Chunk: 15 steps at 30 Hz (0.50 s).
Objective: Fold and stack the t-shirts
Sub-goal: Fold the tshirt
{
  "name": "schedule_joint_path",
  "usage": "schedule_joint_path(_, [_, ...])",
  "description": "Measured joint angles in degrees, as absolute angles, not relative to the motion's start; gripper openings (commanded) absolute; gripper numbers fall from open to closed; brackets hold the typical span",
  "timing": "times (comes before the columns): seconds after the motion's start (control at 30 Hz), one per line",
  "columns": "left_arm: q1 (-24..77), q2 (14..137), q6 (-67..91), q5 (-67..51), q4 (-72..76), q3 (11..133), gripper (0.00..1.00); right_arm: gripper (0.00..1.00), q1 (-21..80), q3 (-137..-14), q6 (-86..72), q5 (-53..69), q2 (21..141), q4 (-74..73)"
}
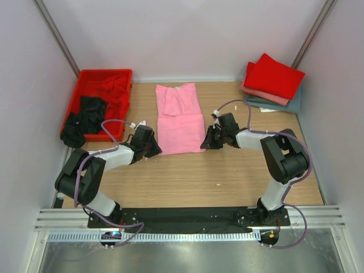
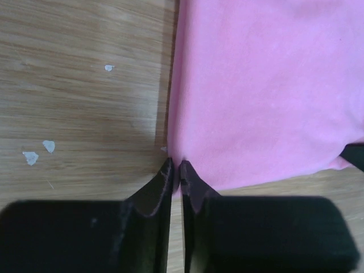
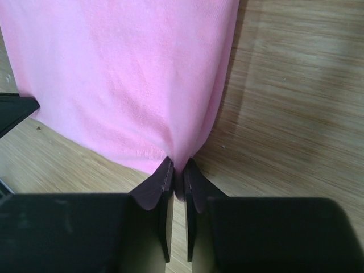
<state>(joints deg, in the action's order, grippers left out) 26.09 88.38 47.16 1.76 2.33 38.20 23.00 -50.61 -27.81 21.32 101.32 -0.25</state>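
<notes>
A light pink t-shirt point(image 1: 179, 119) lies partly folded lengthwise in the middle of the table, collar end towards the back. My left gripper point(image 1: 154, 149) is shut on its near left corner; in the left wrist view the fingertips pinch the pink cloth point(image 2: 256, 96) at its edge, gripper point(image 2: 176, 168). My right gripper point(image 1: 206, 142) is shut on the near right corner, where the pink cloth point(image 3: 131, 79) bunches between the tips of the gripper point(image 3: 178, 166). Folded t-shirts are stacked at the back right, a bright red one point(image 1: 274, 75) on top of a salmon and a grey-blue one point(image 1: 291, 106).
A red plastic tray point(image 1: 85, 77) stands at the back left, holding a crumpled black shirt point(image 1: 84, 116) that hangs over its near rim and a red shirt point(image 1: 116, 85). White walls close in the table on three sides. Small white flecks point(image 2: 37, 153) lie on the wood.
</notes>
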Motion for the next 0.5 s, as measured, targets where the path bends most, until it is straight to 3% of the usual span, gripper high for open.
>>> schedule_joint_path(0.07, [26.1, 88.3, 47.4, 1.3, 2.5, 37.7, 0.0, 0.08, 23.0, -50.4, -28.0, 21.3, 101.3, -0.3])
schedule_joint_path(0.3, [27.3, 84.6, 48.4, -0.8, 0.2, 35.1, 0.0, 0.01, 23.3, -46.4, -28.9, 21.6, 97.3, -1.6])
schedule_joint_path(0.5, [34.3, 72.5, 51.8, -1.1, -10.0, 32.9, 0.0, 0.01, 25.1, -37.7, -29.2, 20.5, 84.0, -9.0])
